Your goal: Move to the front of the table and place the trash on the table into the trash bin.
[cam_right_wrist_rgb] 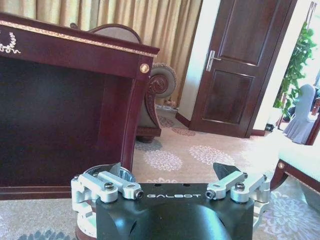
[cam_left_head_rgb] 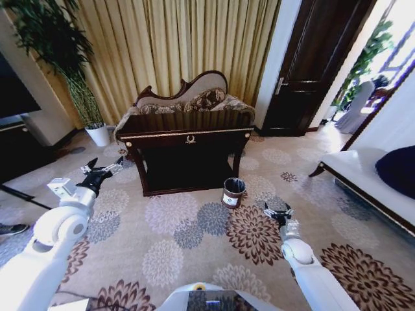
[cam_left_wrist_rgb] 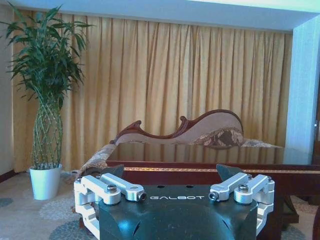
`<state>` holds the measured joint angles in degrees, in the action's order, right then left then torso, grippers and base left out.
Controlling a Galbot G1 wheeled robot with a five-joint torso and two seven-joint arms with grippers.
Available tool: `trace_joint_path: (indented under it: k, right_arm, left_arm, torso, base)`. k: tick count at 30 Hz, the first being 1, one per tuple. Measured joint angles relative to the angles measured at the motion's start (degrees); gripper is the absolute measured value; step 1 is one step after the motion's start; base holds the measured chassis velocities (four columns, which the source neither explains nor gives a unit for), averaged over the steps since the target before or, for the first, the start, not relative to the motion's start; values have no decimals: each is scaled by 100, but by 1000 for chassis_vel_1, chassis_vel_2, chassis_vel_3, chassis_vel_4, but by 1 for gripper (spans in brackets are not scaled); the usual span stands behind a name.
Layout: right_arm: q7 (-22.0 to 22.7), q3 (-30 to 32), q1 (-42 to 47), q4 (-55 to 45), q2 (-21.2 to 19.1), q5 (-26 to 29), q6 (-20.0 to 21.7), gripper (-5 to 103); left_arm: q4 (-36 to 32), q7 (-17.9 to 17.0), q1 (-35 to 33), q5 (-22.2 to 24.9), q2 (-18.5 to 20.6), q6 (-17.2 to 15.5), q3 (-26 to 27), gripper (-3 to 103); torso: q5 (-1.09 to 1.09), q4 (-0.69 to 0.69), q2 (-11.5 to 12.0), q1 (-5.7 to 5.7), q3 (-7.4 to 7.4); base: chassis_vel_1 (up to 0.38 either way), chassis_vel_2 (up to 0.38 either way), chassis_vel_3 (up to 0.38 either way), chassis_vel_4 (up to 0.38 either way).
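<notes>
Left gripper [cam_left_wrist_rgb: 172, 175] facing the table [cam_left_wrist_rgb: 210, 170]

Its fingers spread wide just before the table's glossy top, nothing between them. Behind the table stands a patterned sofa [cam_left_wrist_rgb: 200, 132] against gold curtains [cam_left_wrist_rgb: 175, 85]; well beside it, a potted plant [cam_left_wrist_rgb: 45, 100]. Trash seems indiscernible there.

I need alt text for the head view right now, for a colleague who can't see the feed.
A dark wooden table stands ahead on patterned carpet, a sofa behind it and a small brown trash bin on the floor by its front right leg. The left gripper and right gripper both hang open in the air, holding nothing.
</notes>
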<state>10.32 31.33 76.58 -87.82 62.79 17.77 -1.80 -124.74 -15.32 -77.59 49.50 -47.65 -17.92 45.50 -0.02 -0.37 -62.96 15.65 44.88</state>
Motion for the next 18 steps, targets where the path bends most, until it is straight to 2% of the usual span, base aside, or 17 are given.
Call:
trace_joint_path:
  k: [8,10,12,13,15,16,17,18]
  right_arm:
    - [-7,11,94,-187,18,-14,-225,100]
    - [-21,34,184,-397,21,40,-229,100]
    - [-26,120,382,-988,38,174,-161,100]
    - [-26,120,382,-988,38,174,-161,100]
    - [86,257,553,-1723,79,343,109,100]
    - [86,257,553,-1723,79,343,109,100]
    - [200,371,690,-2331,82,516,475,100]
    - [200,371,690,-2331,82,516,475,100]
  left_arm:
    - [-211,78,-224,-126,-139,102,39,100]
    - [-270,165,-322,-176,-195,167,51,100]
    - [-292,446,-493,-294,-298,366,44,100]
    - [-292,446,-493,-294,-298,366,44,100]
    - [-273,555,-555,-385,-358,485,-6,100]
    - [-273,555,-555,-385,-358,485,-6,100]
    - [-294,579,-582,-419,-386,499,-24,100]
    - [-294,579,-582,-419,-386,499,-24,100]
  torso:
    - [4,-5,-3,-3,-1]
    - [2,-3,-3,-3,-1]
    - [1,-2,0,0,0]
    - [1,-2,0,0,0]
    - [1,-2,1,2,1]
    - [1,-2,1,2,1]
    - [1,-2,1,2,1]
    - [1,-2,1,2,1]
  base:
    - [81,-132,-98,122]
    - [14,-30,-19,51]
    - [0,0,0,0]
    - [0,0,0,0]
    - [0,0,0,0]
    - [0,0,0,0]
    - [0,0,0,0]
    - [0,0,0,0]
